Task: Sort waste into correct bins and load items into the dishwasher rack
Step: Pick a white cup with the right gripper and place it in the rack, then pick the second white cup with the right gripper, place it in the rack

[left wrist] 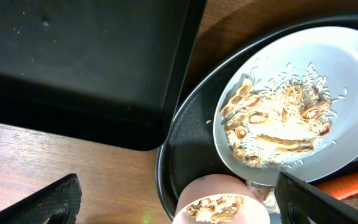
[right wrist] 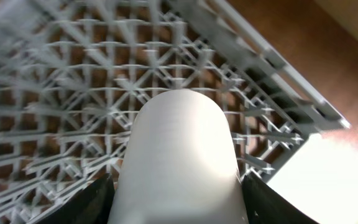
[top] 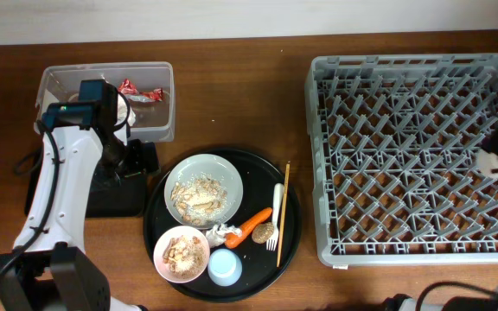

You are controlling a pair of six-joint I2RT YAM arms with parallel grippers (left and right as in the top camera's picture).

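Firstly, left pincer point(left wrist: 176, 200): open wide and holding nothing; it hangs above the gap between the black rectangular tray point(top: 119, 197) and the round black tray point(top: 293, 197).
Right pincer point(right wrist: 179, 205): closed on a white cup point(right wrist: 179, 143), one finger at each side of it, above the far right part of the dishwasher rack point(top: 405, 62).
Dishwasher rack: grey, on the right side of the desk point(top: 232, 86); I see no dish standing between its pegs.
Clear tub point(top: 52, 86): at the back left, with red wrapper point(top: 130, 86) pieces inside; the arm hides part of it.
Black rectangular tray: just in front of the tub, touching or nearly touching the round tray.
White plate point(top: 203, 173): on the round tray, with rice and beige scraps point(left wrist: 272, 124) on it.
Pinkish bowl point(top: 181, 255): front left on the round tray, also with scraps inside.
Light blue cup point(top: 224, 268): just right of the bowl.
Tissue point(top: 221, 233): small and crumpled, between plate and cup.
Carrot piece point(top: 253, 226): lying beside the tissue.
White fork point(top: 277, 218) and chopsticks point(top: 285, 207): side by side at the right rim of the round tray.
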